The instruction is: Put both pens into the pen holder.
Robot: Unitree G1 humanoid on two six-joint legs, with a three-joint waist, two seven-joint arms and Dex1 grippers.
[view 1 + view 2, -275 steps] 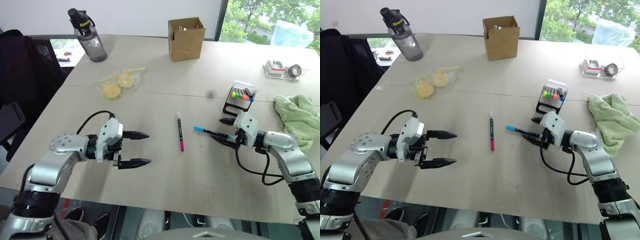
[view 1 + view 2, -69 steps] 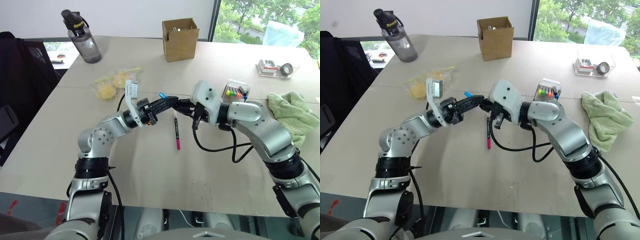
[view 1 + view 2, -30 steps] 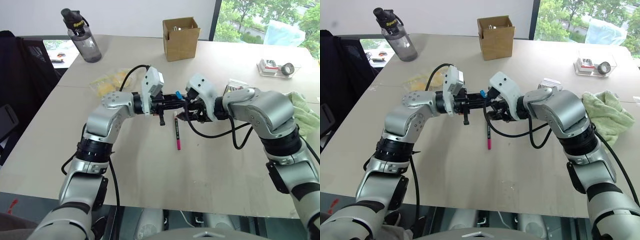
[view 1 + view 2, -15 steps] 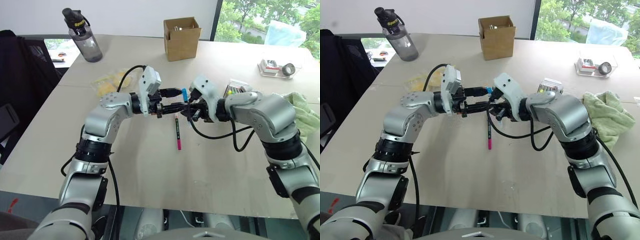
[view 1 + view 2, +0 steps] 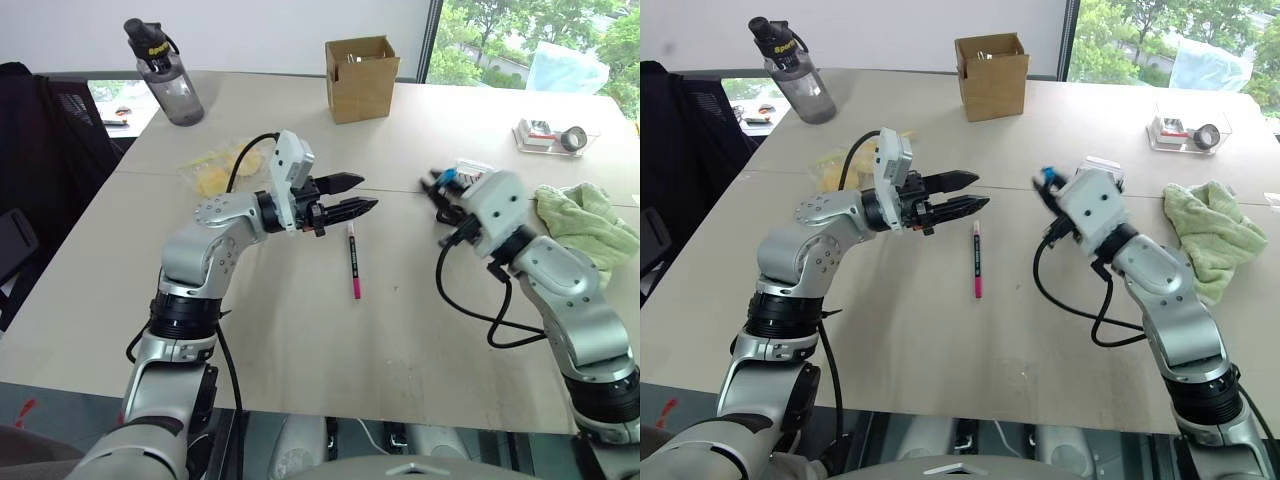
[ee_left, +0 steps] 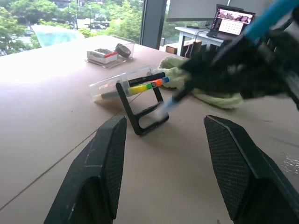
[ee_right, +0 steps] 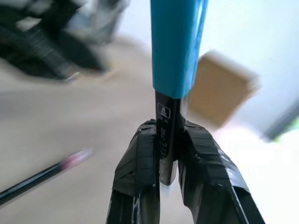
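I see the desk [image 5: 300, 330] first, wide and beige. At its back edge stands a brown cardboard box [image 5: 361, 77], top open, contents too small for me to tell. Back left is a grey water bottle [image 5: 167, 72] with its cap on. A green cloth [image 5: 588, 222] lies bunched on the right side. Far right back is a flat clear tray [image 5: 553, 136] holding a tape roll and a small white item. A clear bag [image 5: 222, 170] with yellow round things inside lies left of centre.

My left gripper [image 5: 352, 194] hangs above the desk middle, fingers apart, nothing between them. My right gripper [image 7: 164, 154] is clamped on the blue-ended pen [image 7: 175, 51], raised off the desk just beside the pen holder [image 6: 140, 100].

The pen holder is a small slanted black stand, right of centre; markers with coloured caps lie in its clear top. Neither pen is in it.

The pink-ended pen [image 5: 352, 261] lies flat on the desk middle, below my left gripper, well apart from the holder.
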